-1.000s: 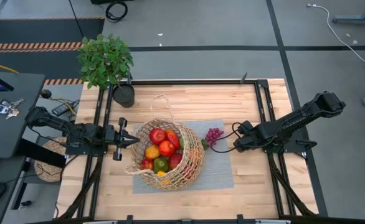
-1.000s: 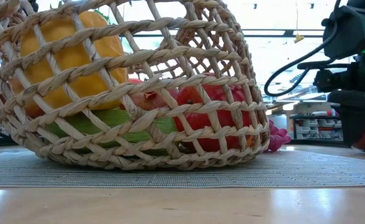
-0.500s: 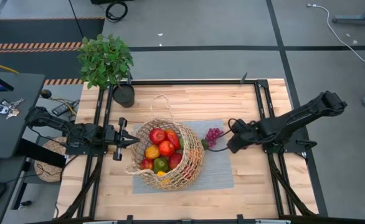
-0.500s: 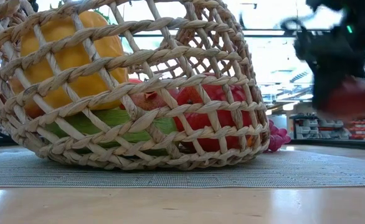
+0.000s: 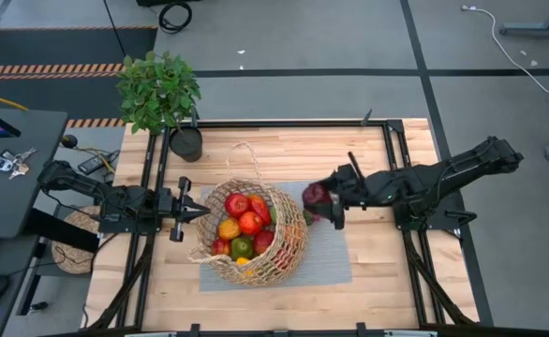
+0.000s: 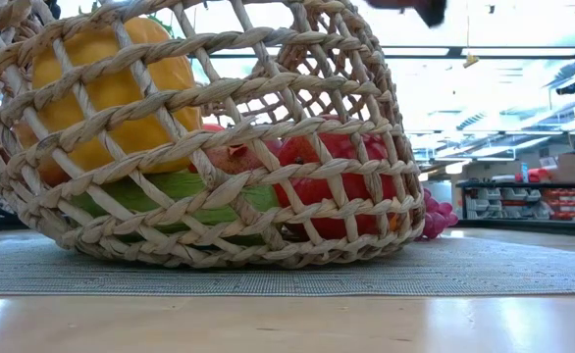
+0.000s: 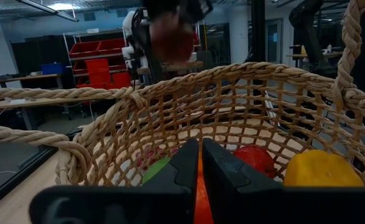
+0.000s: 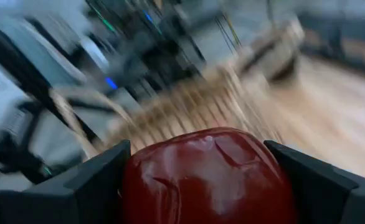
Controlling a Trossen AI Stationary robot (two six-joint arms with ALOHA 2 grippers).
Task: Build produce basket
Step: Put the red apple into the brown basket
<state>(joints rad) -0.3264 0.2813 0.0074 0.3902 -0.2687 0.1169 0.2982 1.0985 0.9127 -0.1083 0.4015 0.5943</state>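
Note:
The tan wicker basket (image 5: pixel 250 234) lies tilted on a grey mat (image 5: pixel 333 255), with red, yellow, orange and green produce (image 5: pixel 242 225) inside. My right gripper (image 5: pixel 318 198) is shut on a dark red fruit (image 8: pixel 207 177) and is held high just right of the basket's rim. It also shows in the left wrist view (image 7: pixel 172 38). Purple grapes (image 6: pixel 437 216) lie on the mat by the basket's right side. My left gripper (image 5: pixel 200 212) is shut, with its tip at the basket's left rim (image 7: pixel 108 106). My right gripper pinches the dark red fruit's two opposite sides (image 8: pixel 139 180) between its two fingers (image 8: pixel 98 183). The fingers come level from the table's right. The fruit is lifted clear of the table. My left gripper: I cannot tell whether its tip touches the basket's rim.
A leafy potted plant (image 5: pixel 159 92) stands at the far left corner in a dark pot (image 5: pixel 186 143). Black frame rails (image 5: pixel 398 178) run along the table's left and right sides. A flat woven disc (image 5: pixel 76 236) lies off the table's left edge. There is bare wood at the near edge.
My right gripper has gone up and toward the table's left, from beside the grapes to a spot above the basket's right rim. It has carried the dark red fruit clear of the table and has kept shut on it. The basket and the left arm have kept still.

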